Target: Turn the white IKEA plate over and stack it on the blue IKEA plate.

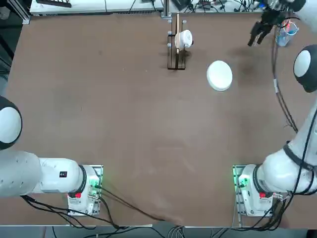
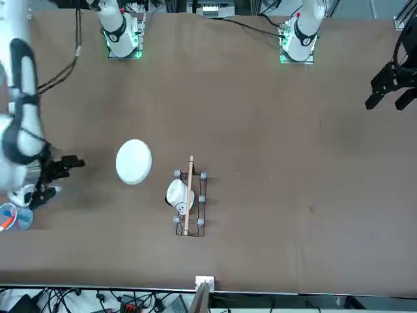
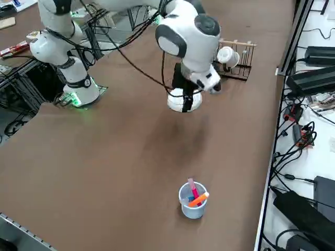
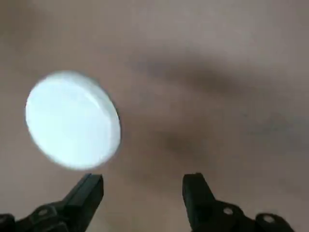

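The white IKEA plate [image 1: 219,75] lies on the brown table, right of centre towards the far side; it also shows in the front view [image 2: 133,161] and the wrist view [image 4: 72,121]. The blue IKEA plate is hidden in every view. My right gripper [image 1: 257,35] hangs open and empty above the table, beyond the white plate and to its right, apart from it. In the wrist view my gripper [image 4: 144,180] has bare table between its fingers. From the right side my gripper [image 3: 184,97] partly covers the plate [image 3: 174,103].
A wooden rack [image 1: 176,52] holding a small white cup [image 1: 184,38] stands at the far middle, left of the plate. A clear blue cup with pens [image 1: 286,32] sits at the far right corner, close to my gripper. The parked left arm stays at the near left.
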Controlling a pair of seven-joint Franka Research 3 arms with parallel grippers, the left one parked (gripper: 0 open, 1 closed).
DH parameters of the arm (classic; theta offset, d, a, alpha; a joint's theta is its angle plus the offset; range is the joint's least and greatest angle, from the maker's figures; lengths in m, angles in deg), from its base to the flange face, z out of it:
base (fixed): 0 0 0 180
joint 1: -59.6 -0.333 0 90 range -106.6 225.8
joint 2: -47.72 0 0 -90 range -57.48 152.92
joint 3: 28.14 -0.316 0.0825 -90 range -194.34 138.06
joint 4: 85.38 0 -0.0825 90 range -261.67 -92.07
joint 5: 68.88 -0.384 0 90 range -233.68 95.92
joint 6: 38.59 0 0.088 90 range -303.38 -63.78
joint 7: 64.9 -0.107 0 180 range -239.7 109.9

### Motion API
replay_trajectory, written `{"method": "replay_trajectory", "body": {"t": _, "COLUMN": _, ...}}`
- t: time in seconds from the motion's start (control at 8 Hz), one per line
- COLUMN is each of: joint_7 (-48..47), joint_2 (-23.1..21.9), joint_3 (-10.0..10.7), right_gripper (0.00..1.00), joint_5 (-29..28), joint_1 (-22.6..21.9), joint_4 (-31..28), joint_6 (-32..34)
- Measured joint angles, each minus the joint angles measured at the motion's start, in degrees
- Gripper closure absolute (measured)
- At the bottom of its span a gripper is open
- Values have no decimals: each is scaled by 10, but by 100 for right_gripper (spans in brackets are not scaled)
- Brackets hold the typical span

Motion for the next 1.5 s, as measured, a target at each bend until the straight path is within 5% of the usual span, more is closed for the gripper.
{"method": "replay_trajectory", "body": {"t": 0.25, "joint_7": -138, "joint_2": -63, "joint_3": 0, "right_gripper": 0, "joint_5": 5, "joint_1": -57, "joint_4": -181, "joint_6": -149}}
{"method": "replay_trajectory", "body": {"t": 0.5, "joint_7": -215, "joint_2": -89, "joint_3": 0, "right_gripper": 0, "joint_5": 5, "joint_1": -105, "joint_4": -287, "joint_6": -237}}
{"method": "replay_trajectory", "body": {"t": 0.88, "joint_7": -292, "joint_2": -96, "joint_3": -1, "right_gripper": 0, "joint_5": 5, "joint_1": -160, "joint_4": -319, "joint_6": -263}}
{"method": "replay_trajectory", "body": {"t": 1.5, "joint_7": -298, "joint_2": -78, "joint_3": 2, "right_gripper": 0, "joint_5": 5, "joint_1": -168, "joint_4": -325, "joint_6": -291}}
